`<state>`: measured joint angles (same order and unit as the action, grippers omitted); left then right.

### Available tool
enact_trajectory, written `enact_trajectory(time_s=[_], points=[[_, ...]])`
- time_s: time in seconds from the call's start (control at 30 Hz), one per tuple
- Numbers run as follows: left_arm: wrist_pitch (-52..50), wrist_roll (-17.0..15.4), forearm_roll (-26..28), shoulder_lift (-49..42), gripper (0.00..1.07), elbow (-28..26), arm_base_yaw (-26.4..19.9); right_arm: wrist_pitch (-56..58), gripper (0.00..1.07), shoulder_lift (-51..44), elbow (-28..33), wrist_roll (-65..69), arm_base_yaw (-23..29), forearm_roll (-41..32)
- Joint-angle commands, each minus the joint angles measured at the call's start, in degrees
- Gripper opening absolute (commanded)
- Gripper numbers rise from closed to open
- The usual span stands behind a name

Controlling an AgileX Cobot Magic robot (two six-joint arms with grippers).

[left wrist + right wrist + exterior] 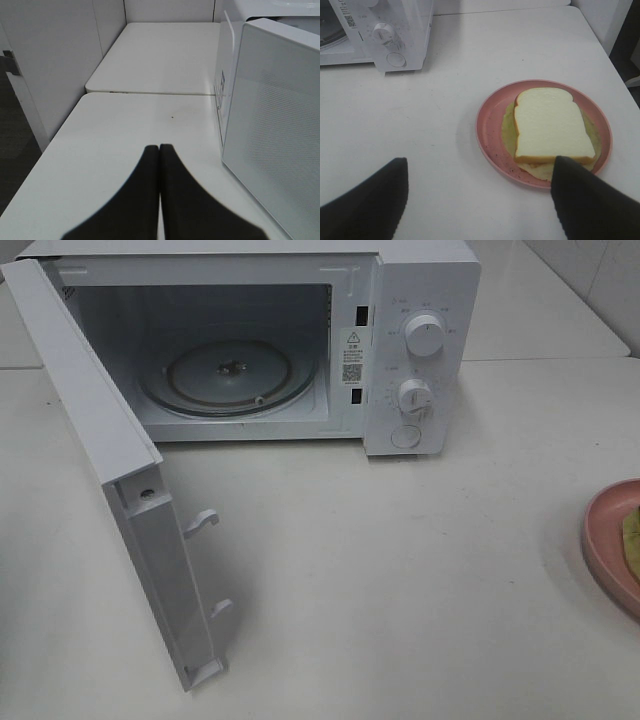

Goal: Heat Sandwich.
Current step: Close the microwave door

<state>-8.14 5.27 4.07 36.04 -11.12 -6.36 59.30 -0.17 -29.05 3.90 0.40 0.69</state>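
On the white table [400, 570] stands a white microwave [420, 340] with its door [110, 470] swung wide, showing the glass turntable [230, 375] inside and two knobs [424, 337] on the control panel. Off to the right of the exterior view, a pink plate [605, 540] is cut by the frame edge; the right wrist view shows it whole, with the sandwich [550, 125] lying flat on it, white bread on top and a pale yellow-green layer spreading out beneath. The right gripper [480, 185] hangs just above the table with its dark fingers [365, 200] spread wide and empty, one fingertip overlapping the near rim of the plate in that view. The left gripper [159, 150] sits beside the microwave's open door, its fingers pressed together with nothing between them.
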Motion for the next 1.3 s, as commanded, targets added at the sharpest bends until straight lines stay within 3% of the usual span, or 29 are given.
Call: enact_trajectory(time_s=[0.03,0.27,0.4,0.43,0.47,0.5,0.6,0.73,0.87,0.97,1.03,1.1,1.17,1.2,1.3], points=[[-10.26,-0.06,-0.63,4.93,0.00,1.95,-0.17,0.06,0.76,-1.60,0.11,-0.86,-0.46,-0.17],[-18.22,-3.38,-3.61,13.18,0.00,2.18,-0.17,0.06,0.76,-1.60,0.11,-0.86,-0.46,-0.17],[-25.10,-11.29,-12.09,19.65,0.00,2.12,-0.17,0.06,0.76,-1.60,0.11,-0.86,-0.46,-0.17],[-25.10,-11.29,-12.09,19.65,0.00,2.12,-0.17,0.06,0.76,-1.60,0.11,-0.86,-0.46,-0.17],[-27.33,-14.44,-15.99,22.23,0.00,2.12,-0.17,0.06,0.76,-1.60,0.11,-0.86,-0.46,-0.17],[-28.76,-15.64,-18.16,23.55,0.00,2.12,-0.17,0.06,0.76,-1.60,0.11,-0.86,-0.46,-0.17],[-32.14,-16.96,-22.75,26.24,0.00,2.12,-0.17,0.06,0.76,-1.60,0.11,-0.86,-0.46,-0.17],[-39.19,-18.51,-32.72,32.89,0.00,0.97,-0.17,0.06,0.76,-1.60,0.11,-0.86,-0.46,-0.17],[-40.51,-18.51,-33.23,35.70,0.00,0.23,0.00,0.06,0.76,-1.60,0.11,-0.86,-0.46,-0.17],[-40.68,-18.11,-31.97,37.99,0.00,-0.52,2.64,0.06,0.76,-1.60,0.11,-0.86,-0.46,-0.17],[-41.08,-14.50,-30.25,40.57,0.00,-1.26,7.22,0.06,0.76,-1.60,0.11,-0.86,-0.46,-0.17],[-41.42,-13.35,-28.65,41.54,0.00,-1.43,9.00,0.06,0.76,-1.60,0.11,-0.86,-0.46,-0.17],[-41.71,-11.17,-23.95,43.20,0.00,-1.95,12.26,0.06,0.76,-1.60,0.11,-0.86,-0.46,-0.17],[-43.09,-8.48,-17.82,44.75,0.00,-1.95,15.76,0.06,0.76,-1.60,0.11,-0.86,-0.46,-0.17],[-44.69,-6.53,-13.18,46.07,0.00,-1.95,18.85,0.06,0.76,-1.60,0.11,-0.86,-0.46,-0.17]])
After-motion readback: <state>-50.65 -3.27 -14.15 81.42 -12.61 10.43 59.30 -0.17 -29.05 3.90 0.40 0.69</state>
